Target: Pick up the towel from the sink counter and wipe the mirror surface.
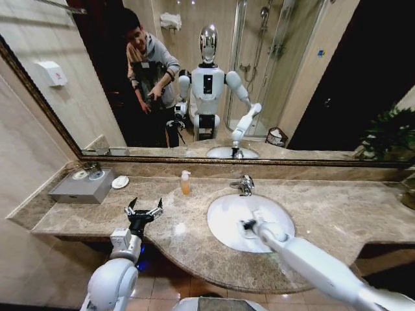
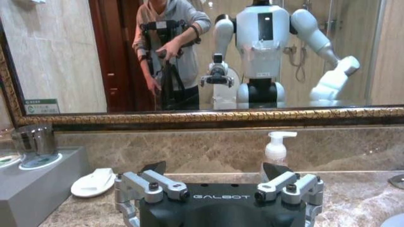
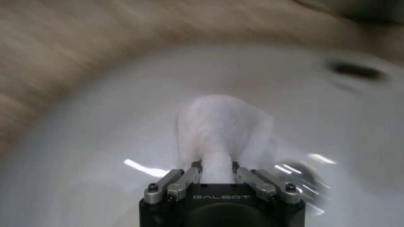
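Note:
My right gripper (image 3: pixel 216 165) is shut on the towel (image 3: pixel 221 127), a rumpled white cloth that bunches out past the fingertips. It hangs just above the white basin (image 3: pixel 94 165). In the head view the right arm reaches in from the lower right, and its gripper (image 1: pixel 249 225) holds the towel (image 1: pixel 257 215) over the oval basin (image 1: pixel 224 223) of the brown marble sink counter (image 1: pixel 324 207). The left gripper (image 1: pixel 144 210) hovers open and empty over the counter left of the basin; it faces the mirror (image 2: pixel 82 56) in its wrist view (image 2: pixel 215 170). The wide framed mirror (image 1: pixel 292 65) runs along the wall behind the counter.
A chrome faucet (image 1: pixel 244 185) stands behind the basin. An orange soap bottle (image 1: pixel 185 183) and a white soap dish (image 1: pixel 120 183) sit near the back wall. A grey tray (image 1: pixel 83 186) with cups fills the far left corner. A plant (image 1: pixel 389 133) is at far right.

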